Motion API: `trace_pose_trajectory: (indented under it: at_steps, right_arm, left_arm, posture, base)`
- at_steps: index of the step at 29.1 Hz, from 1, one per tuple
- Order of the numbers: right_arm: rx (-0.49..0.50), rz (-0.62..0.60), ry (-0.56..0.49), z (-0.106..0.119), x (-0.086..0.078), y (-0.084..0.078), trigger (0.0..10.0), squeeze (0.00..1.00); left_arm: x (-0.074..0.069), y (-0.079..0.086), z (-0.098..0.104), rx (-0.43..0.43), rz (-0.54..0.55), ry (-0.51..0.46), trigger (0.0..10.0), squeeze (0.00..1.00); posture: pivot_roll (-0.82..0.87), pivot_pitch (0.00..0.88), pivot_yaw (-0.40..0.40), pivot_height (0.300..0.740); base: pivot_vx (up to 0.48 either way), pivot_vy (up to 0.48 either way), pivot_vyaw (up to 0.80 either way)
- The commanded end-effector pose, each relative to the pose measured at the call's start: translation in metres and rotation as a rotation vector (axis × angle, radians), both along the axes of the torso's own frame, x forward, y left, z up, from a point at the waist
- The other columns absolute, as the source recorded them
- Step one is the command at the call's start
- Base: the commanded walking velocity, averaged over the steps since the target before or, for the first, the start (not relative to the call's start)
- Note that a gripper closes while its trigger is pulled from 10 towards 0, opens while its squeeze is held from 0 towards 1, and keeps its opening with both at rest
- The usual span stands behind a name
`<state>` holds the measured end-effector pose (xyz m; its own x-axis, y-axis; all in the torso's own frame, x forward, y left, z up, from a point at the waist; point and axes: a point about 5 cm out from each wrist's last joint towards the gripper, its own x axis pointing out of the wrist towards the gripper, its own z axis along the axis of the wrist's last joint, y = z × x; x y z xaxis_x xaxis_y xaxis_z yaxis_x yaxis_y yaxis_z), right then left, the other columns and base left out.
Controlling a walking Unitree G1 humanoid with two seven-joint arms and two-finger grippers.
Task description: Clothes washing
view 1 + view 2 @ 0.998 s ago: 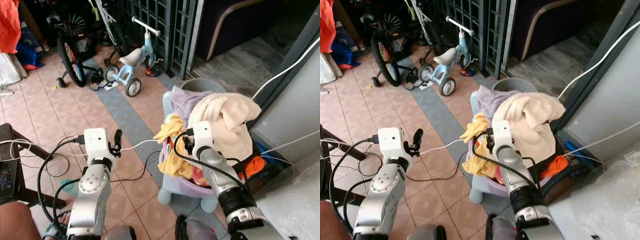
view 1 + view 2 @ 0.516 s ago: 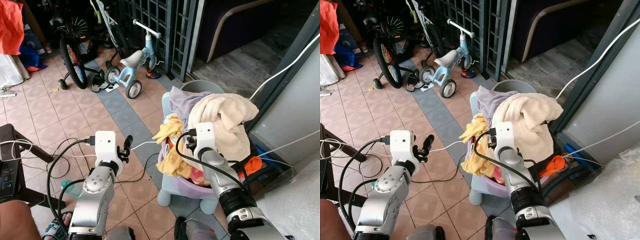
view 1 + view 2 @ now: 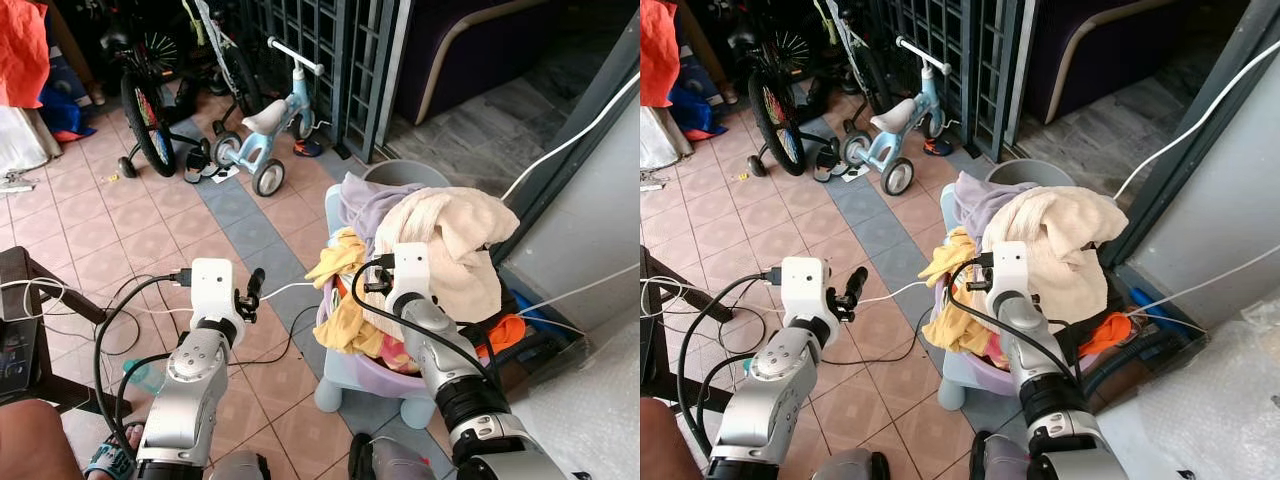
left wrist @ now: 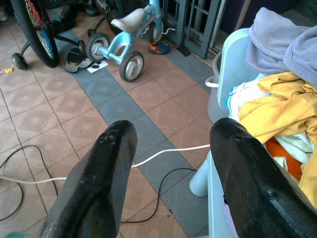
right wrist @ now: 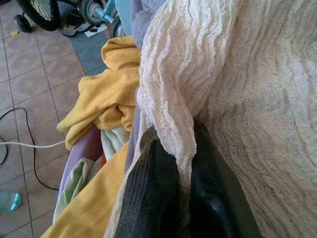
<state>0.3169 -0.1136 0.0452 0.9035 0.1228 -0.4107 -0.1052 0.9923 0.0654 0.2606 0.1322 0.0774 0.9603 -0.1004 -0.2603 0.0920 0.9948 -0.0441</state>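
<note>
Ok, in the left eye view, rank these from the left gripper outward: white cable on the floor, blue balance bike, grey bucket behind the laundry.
1. White cable: just right of the left gripper.
2. Grey bucket: farther right, behind the laundry pile.
3. Blue balance bike: straight ahead by the gate; close to the bucket's distance.

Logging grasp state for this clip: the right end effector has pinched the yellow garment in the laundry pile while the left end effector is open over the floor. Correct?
Not quite. The right wrist view shows the right end effector pinching a fold of the cream knit blanket, not the yellow garment beside it. The left end effector is indeed open over the floor.
</note>
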Motion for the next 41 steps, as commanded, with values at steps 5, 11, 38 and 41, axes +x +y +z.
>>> trace_pose_trajectory:
  at_steps: [5, 11, 38, 41]
  right_arm:
    - [0.081, -0.014, -0.088, 0.009, 0.001, 0.001, 0.0, 0.00]
    - [0.191, -0.047, -0.273, 0.038, 0.006, -0.009, 0.0, 0.00]
    - [-0.028, -0.161, -0.910, 0.192, 0.016, -0.055, 10.0, 0.00]
    - [-0.039, -0.162, -0.899, 0.189, 0.015, -0.055, 10.0, 0.00]
  left_arm:
    - [0.003, 0.003, -0.003, 0.040, 0.013, 0.002, 10.0, 0.00]
    - [0.005, -0.001, -0.003, 0.036, 0.002, -0.009, 10.0, 0.00]
    - [0.022, -0.012, 0.009, 0.013, -0.014, -0.123, 10.0, 0.00]
    - [0.022, -0.012, 0.009, 0.011, -0.012, -0.126, 10.0, 0.00]
  posture:
    - [0.06, 0.049, 0.020, 0.740]
    - [0.04, 0.037, 0.015, 0.740]
    - [-0.02, 0.029, 0.053, 0.740]
    - [-0.02, 0.030, 0.051, 0.740]
  base:
    - [0.000, 0.000, 0.00]
    - [0.000, 0.000, 0.00]
    - [0.000, -0.026, -0.24]
    - [0.000, -0.355, -0.80]
